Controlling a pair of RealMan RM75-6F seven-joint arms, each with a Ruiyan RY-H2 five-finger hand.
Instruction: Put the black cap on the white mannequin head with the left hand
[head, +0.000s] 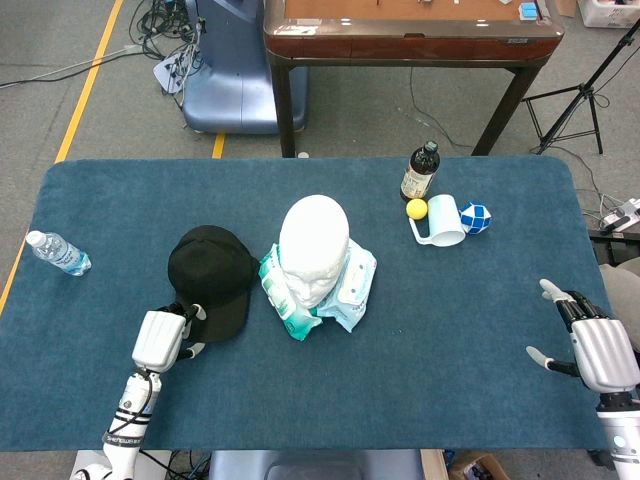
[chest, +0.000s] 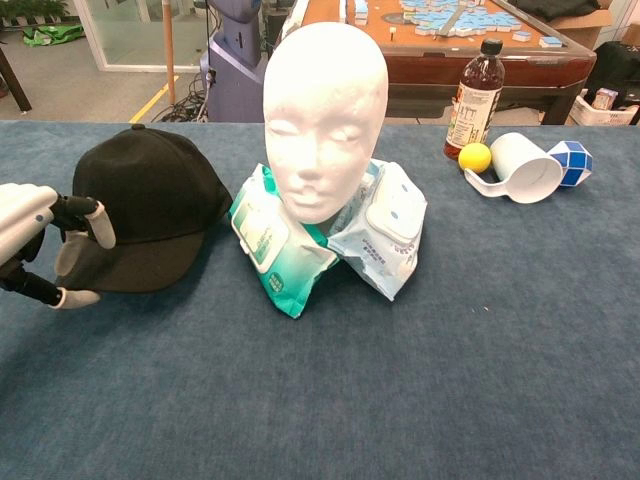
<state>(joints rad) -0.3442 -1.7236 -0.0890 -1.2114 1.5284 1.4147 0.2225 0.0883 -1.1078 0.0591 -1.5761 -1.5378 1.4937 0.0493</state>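
The black cap (head: 208, 270) (chest: 150, 195) lies left of the white mannequin head (head: 314, 245) (chest: 325, 110), which stands upright at the table's middle, facing me. My left hand (head: 160, 337) (chest: 30, 235) is at the cap's near edge. It pinches the brim, fingers (chest: 88, 215) on top and thumb underneath. The cap's front looks slightly raised off the cloth. My right hand (head: 595, 345) hovers at the table's near right corner with its fingers spread and nothing in it. The chest view does not show it.
Two wet-wipe packs (head: 345, 290) (chest: 385, 225) prop the head's base. A water bottle (head: 58, 253) lies at the far left. At the back right stand a dark bottle (head: 421, 172), a yellow ball (head: 416, 208), a tipped white mug (head: 444, 220) and a blue-white cube (head: 477, 217).
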